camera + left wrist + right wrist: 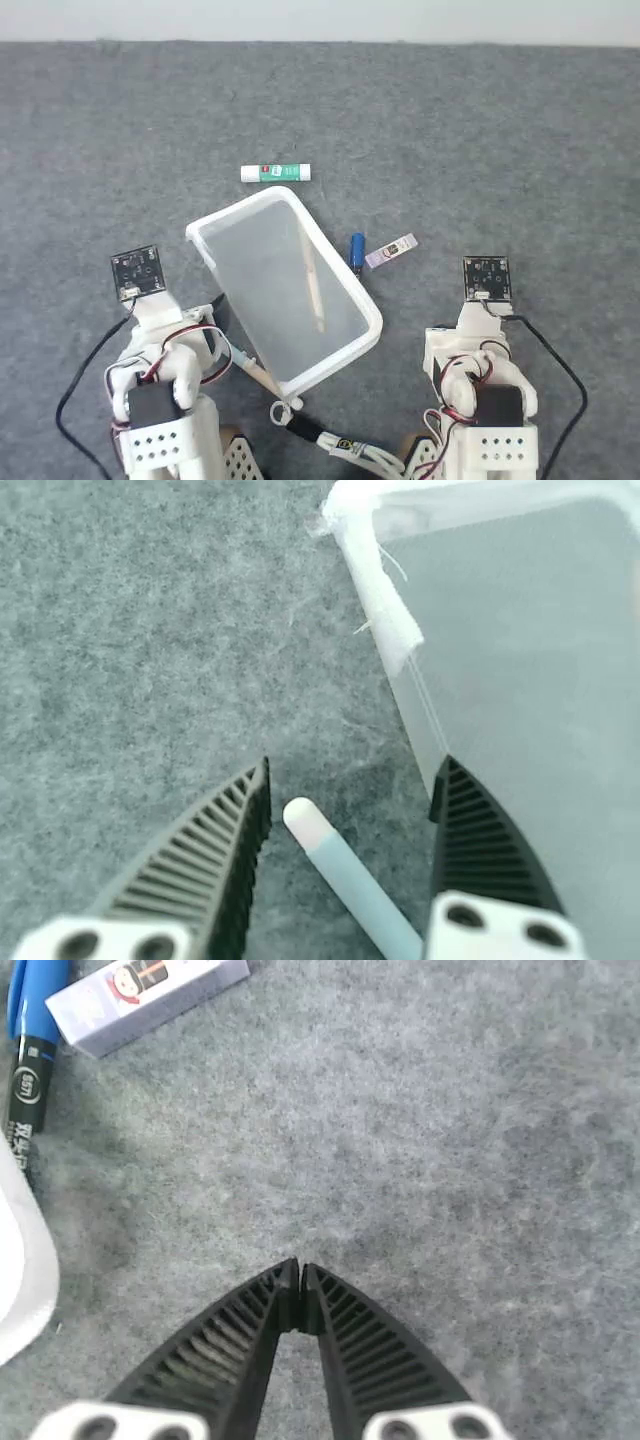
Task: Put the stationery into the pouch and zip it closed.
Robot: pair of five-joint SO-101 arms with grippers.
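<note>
Speckled grey felt mat (500, 130) was plain throughout. Centre: clear rectangular plastic pouch (240, 211), white-rimmed. Above: green-and-white glue stick (276, 173). Right of centre: blue marker pen (357, 251), lilac eraser box (391, 251).

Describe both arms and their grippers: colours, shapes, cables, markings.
The left arm and right arm are white plastic with perforated bases, black servo blocks and thin red, white and black wires. A black cable loops beside each. Each wrist carries a square black circuit board. The left gripper and right gripper have black, ribbed, tapering fingers on white mounts.
</note>
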